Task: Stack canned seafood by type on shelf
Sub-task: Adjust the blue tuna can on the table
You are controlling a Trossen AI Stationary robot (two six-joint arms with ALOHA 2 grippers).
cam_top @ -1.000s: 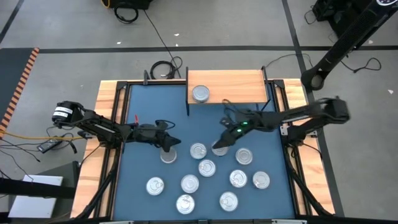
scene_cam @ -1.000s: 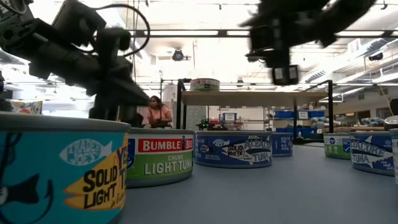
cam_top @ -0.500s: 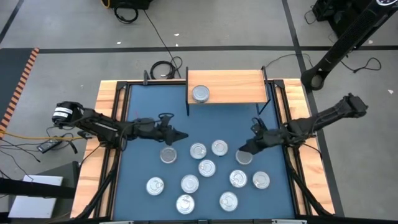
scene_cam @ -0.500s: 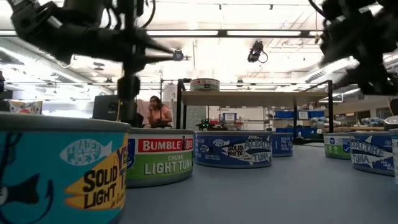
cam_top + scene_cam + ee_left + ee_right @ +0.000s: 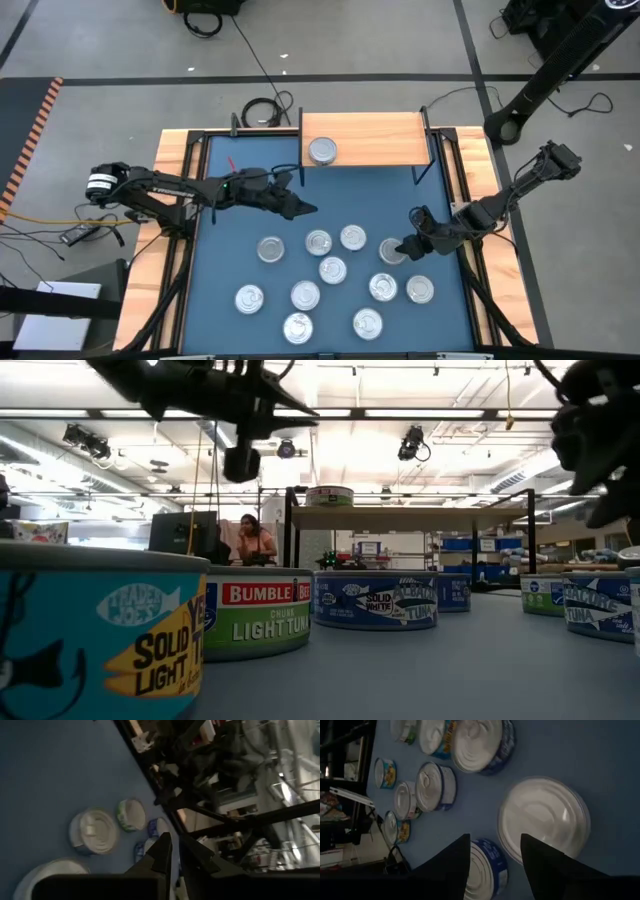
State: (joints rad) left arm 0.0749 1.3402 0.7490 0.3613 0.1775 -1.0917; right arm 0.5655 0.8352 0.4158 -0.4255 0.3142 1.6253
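Right gripper (image 5: pixel 405 247) withdrawn; labels: Bumble Bee tin (image 5: pixel 258 619), Trader Joe's tin (image 5: pixel 100 635).

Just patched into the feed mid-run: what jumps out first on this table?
A cluster of eleven silver-lidded tins is spread across the blue table, while a single tin sits alone on the light-wood shelf at the far edge. The right end effector, fingers apart, hangs beside a tin on the cluster's right side. The left end effector hovers between shelf and cluster, holding nothing.
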